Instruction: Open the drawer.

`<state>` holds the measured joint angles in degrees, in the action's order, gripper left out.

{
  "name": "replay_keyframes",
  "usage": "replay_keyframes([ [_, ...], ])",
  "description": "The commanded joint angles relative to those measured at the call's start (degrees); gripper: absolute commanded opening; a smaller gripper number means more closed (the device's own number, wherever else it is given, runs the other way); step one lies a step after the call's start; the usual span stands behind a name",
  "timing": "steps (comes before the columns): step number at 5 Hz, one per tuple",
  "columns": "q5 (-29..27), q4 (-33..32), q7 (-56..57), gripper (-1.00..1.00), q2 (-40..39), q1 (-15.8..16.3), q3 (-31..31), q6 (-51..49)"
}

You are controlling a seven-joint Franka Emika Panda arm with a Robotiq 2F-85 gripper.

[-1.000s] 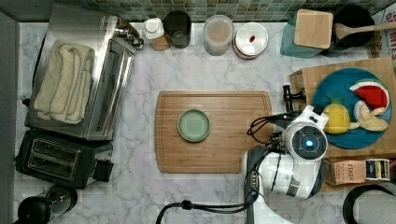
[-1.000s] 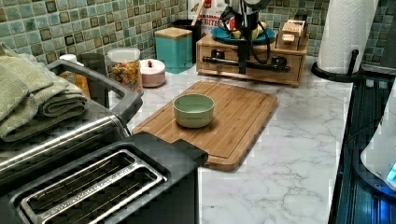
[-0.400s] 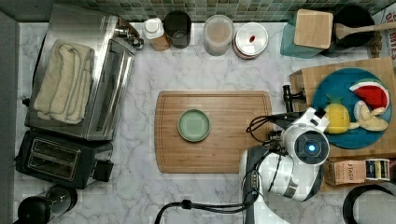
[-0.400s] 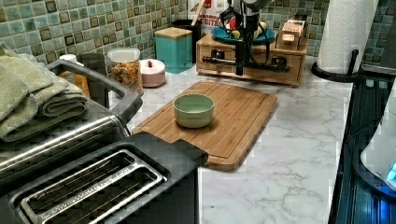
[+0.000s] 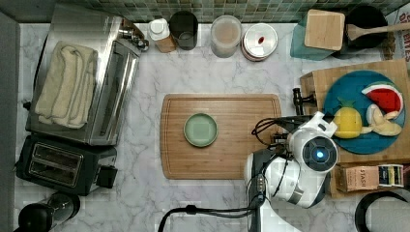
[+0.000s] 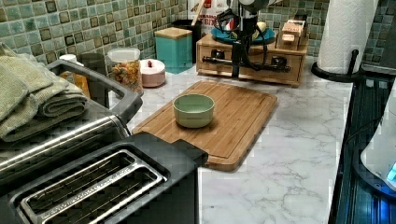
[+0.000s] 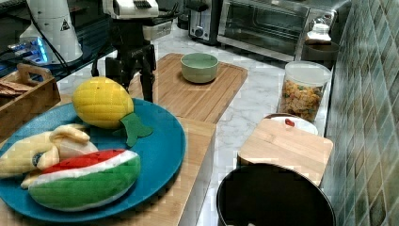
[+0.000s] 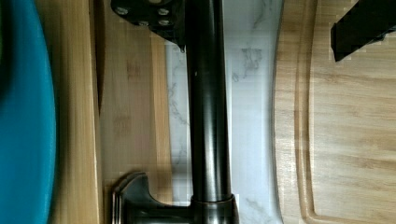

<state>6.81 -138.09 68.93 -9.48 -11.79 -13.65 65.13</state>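
Note:
The drawer (image 6: 285,73) is the front of a light bamboo box unit. Its slim black bar handle (image 6: 266,67) runs across that front. In the wrist view the handle (image 8: 208,116) passes between my fingers, beside the drawer front (image 8: 130,116). My gripper (image 8: 254,32) is open around the bar. One finger (image 8: 149,18) sits between bar and drawer front, and the other (image 8: 362,32) hangs wide over the cutting board. In the left view my gripper (image 6: 237,70) reaches straight down to the handle. The right view shows my gripper (image 7: 134,87) just past the box edge.
A blue plate (image 5: 338,96) with toy fruit rests on top of the box. The wooden cutting board (image 5: 241,154) with a green bowl (image 5: 200,129) lies right in front of the drawer. A teal container (image 5: 302,48) stands beside the box. A paper towel roll (image 6: 348,32) stands on the other side.
My arm has crept slightly toward the top view's left. The drawer and the other things stay where they were.

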Motion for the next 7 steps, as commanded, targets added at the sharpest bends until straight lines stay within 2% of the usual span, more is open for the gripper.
replay_keyframes([
  [1, -2.29, 4.31, 1.35, 1.00, -4.32, 1.02, 2.23, -4.48],
  [3, -6.87, 4.52, 2.49, 1.00, -7.93, 1.38, 5.83, -0.97],
  [4, -9.21, 1.23, 2.45, 1.00, -6.01, 3.34, 7.72, 0.47],
  [6, -8.81, -6.31, -13.65, 1.00, 3.74, 12.50, 12.43, -4.88],
  [7, -15.61, -7.10, -5.13, 1.00, 2.96, 11.05, 18.19, -3.08],
])
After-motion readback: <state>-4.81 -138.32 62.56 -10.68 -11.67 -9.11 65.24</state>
